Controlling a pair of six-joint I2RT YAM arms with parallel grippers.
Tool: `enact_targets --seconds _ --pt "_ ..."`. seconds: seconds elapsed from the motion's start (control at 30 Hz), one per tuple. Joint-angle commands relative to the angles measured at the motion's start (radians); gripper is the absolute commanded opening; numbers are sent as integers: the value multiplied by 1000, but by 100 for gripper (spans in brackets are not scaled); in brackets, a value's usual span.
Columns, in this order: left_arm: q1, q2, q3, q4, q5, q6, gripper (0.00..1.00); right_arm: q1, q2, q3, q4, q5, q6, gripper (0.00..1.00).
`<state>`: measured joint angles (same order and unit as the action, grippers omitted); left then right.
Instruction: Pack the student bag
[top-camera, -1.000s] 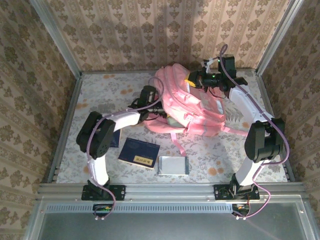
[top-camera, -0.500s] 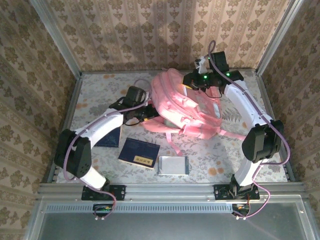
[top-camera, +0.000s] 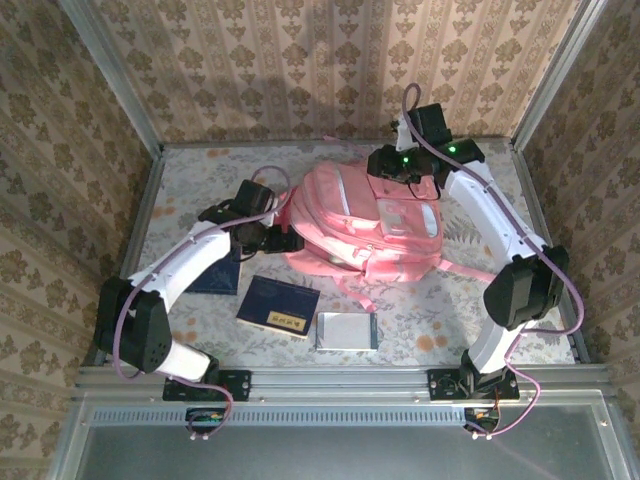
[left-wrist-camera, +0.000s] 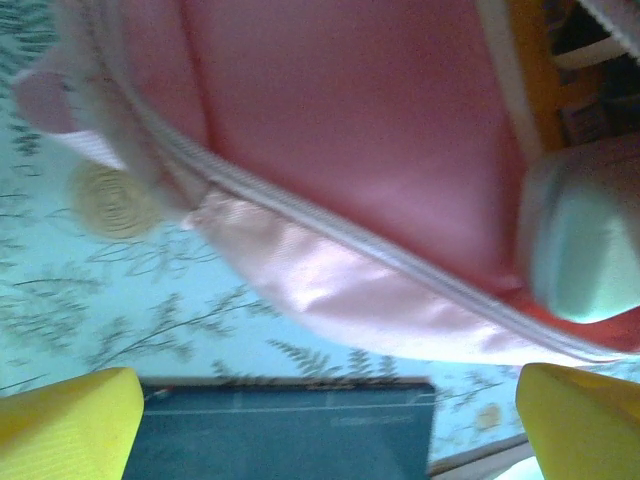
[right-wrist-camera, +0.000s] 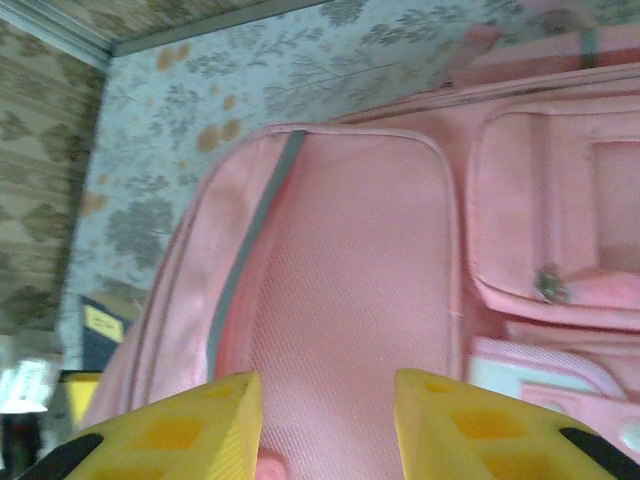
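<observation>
Floral table (top-camera: 450, 320), student bag (top-camera: 365, 222), blue book (top-camera: 278, 305) (grey book (top-camera: 347, 330) beside)

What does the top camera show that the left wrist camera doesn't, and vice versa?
From the top: the left arm and right arm, the whole student bag, a blue book with a yellow label and a grey book. From the left wrist: the bag's zip seam close up, a pale mint object, and the yellow fingertips of the left tool spread wide. In both: the pink bag, a dark blue book and the floral table cover.
</observation>
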<state>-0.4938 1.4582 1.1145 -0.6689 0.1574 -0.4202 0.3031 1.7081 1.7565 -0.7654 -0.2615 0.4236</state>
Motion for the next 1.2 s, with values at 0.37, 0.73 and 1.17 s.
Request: enact_targets --seconds 0.37,0.73,1.17 --pt "-54 -173 48 -324 -471 143 100 181 -366 -300 -113 411 -87 34" --pt "-283 -319 -175 -48 273 -3 97 342 -542 -813 6 -3 67 38" --pt "-477 -67 -344 276 376 -120 97 372 -607 -1273 391 -238 330 48"
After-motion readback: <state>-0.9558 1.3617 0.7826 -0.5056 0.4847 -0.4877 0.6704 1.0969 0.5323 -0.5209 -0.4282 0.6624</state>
